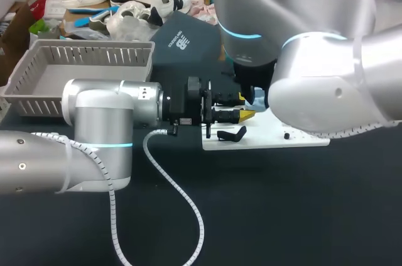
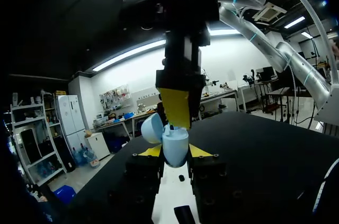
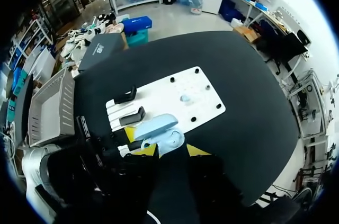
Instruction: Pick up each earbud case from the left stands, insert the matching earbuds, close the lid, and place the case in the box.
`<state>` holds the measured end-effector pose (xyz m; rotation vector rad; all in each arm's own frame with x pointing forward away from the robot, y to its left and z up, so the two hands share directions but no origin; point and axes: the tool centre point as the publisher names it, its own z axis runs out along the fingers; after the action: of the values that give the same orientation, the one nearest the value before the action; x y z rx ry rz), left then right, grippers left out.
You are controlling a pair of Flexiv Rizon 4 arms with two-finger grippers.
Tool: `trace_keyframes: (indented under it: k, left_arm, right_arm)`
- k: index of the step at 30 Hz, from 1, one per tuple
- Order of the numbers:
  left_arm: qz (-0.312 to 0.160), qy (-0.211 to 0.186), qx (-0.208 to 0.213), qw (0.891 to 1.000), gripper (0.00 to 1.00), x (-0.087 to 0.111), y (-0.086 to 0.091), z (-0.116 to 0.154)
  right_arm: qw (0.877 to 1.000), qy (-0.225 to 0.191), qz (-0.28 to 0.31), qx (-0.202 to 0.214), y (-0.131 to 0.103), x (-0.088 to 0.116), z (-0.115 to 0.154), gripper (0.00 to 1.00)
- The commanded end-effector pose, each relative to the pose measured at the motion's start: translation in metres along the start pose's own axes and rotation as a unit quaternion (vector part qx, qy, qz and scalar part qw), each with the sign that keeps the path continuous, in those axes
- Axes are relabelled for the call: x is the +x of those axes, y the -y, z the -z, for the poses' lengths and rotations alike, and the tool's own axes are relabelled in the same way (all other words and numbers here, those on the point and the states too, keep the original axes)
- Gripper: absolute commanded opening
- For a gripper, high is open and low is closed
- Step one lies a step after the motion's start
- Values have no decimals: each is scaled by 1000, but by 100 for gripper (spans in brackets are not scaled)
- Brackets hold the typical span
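Note:
My left gripper [image 2: 175,152] is shut on a pale blue earbud case [image 2: 175,146], holding it upright above the white board [image 1: 276,137]. The case's lid [image 2: 152,127] stands open. My right gripper [image 3: 169,151] hangs straight over the case [image 3: 159,134] with its fingers apart and nothing between them. One of its yellow fingers [image 2: 176,106] reaches down to the open case. A small pale blue piece [image 3: 185,98], likely an earbud, lies on the board. In the head view the left gripper [image 1: 242,115] sits under the right arm's wrist, which partly hides the case.
Three black stands [image 3: 125,96] [image 3: 132,115] sit on the white board's left part. A grey slatted basket [image 1: 81,68] stands at the back left. A dark box [image 1: 185,39] lies behind the board. The left arm's cable [image 1: 182,197] loops over the table in front.

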<state>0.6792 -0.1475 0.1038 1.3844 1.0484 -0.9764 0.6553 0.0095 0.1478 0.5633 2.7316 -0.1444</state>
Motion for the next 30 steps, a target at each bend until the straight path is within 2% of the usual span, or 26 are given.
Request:
trace_keyframes:
  k: [1,10,15,18,27,30]
  left_arm:
    - [-1,0,-3,1000,0,0,1,-1]
    - [-1,0,-3,1000,0,0,1,-1]
    - [-1,0,-3,1000,0,0,1,-1]
    - [-1,0,-3,1000,0,0,1,-1]
    - [-1,0,-3,1000,0,0,1,-1]
    - [-1,0,-3,1000,0,0,1,-1]
  right_arm:
    - [1000,13,3,-4,11,13,9,30]
    - [1000,21,15,-6,40,33,10,31]
    - [998,39,41,14,54,34,0,30]
    - [997,45,56,10,59,32,-8,29]
    - [990,70,111,-40,67,30,-34,32]
    - [987,81,128,-49,69,28,-39,29]
